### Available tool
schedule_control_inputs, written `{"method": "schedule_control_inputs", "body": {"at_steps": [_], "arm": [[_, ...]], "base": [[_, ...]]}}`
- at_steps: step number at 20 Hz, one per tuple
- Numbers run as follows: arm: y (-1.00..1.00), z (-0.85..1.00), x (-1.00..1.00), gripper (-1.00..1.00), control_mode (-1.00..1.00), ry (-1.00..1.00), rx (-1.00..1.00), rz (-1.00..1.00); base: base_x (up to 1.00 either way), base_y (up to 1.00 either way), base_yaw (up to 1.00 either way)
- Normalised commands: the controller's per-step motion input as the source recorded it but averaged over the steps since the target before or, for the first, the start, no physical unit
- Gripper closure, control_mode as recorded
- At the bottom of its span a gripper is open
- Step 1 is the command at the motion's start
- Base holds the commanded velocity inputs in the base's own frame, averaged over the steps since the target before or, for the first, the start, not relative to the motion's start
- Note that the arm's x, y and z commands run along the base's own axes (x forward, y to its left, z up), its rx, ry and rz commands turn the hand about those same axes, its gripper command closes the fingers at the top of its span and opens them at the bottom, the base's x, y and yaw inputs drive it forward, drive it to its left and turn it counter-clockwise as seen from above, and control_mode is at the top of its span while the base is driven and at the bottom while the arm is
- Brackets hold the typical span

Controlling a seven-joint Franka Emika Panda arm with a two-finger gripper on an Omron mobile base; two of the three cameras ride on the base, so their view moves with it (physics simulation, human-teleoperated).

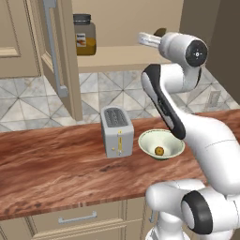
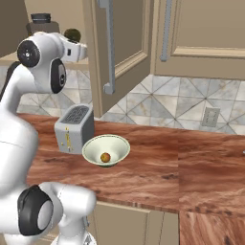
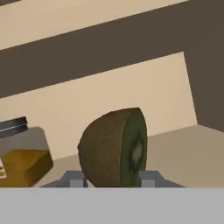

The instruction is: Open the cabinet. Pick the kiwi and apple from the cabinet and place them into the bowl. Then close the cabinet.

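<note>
The tan cabinet (image 1: 117,58) has a door (image 1: 56,51) swung open, and my arm reaches up onto its shelf. My gripper (image 3: 112,180) is shut on the kiwi (image 3: 114,146), an olive-brown half with its green cut face turned right, held between both fingertips (image 3: 74,179). From the base, the kiwi (image 1: 161,32) (image 2: 72,34) shows as a dark lump just past the hand, over the shelf. The pale cream-green bowl (image 1: 161,137) (image 2: 106,142) stands on the counter below. In it lies the small yellow-orange apple (image 1: 159,151) (image 2: 105,157).
A dark-lidded jar with orange contents (image 1: 84,36) (image 3: 22,162) stands on the shelf to the left of the kiwi. A silver toaster (image 1: 117,131) (image 2: 74,127) sits beside the bowl on the wooden counter (image 1: 56,159). The open door (image 2: 119,43) juts out over the counter.
</note>
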Motion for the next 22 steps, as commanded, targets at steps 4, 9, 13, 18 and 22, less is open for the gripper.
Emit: {"method": "schedule_control_inputs", "body": {"at_steps": [4, 9, 13, 18, 22], "arm": [[0.0, 0.75, -1.0, 1.0, -1.0, 0.12, 0.15, -0.11], [0.0, 0.07, -0.31, 1.0, -1.0, 0.12, 0.03, -0.02], [0.0, -0.12, -0.48, 1.0, -1.0, 0.12, 0.0, 0.0], [0.0, -0.09, -0.64, 1.0, -1.0, 0.22, 0.01, 0.0], [0.0, -0.6, -0.5, 1.0, -1.0, 0.1, -0.01, 0.01]], "base": [[0.0, 0.0, 0.0], [0.0, 0.0, 0.0], [0.0, 0.0, 0.0], [0.0, 0.0, 0.0], [0.0, 0.0, 0.0]]}}
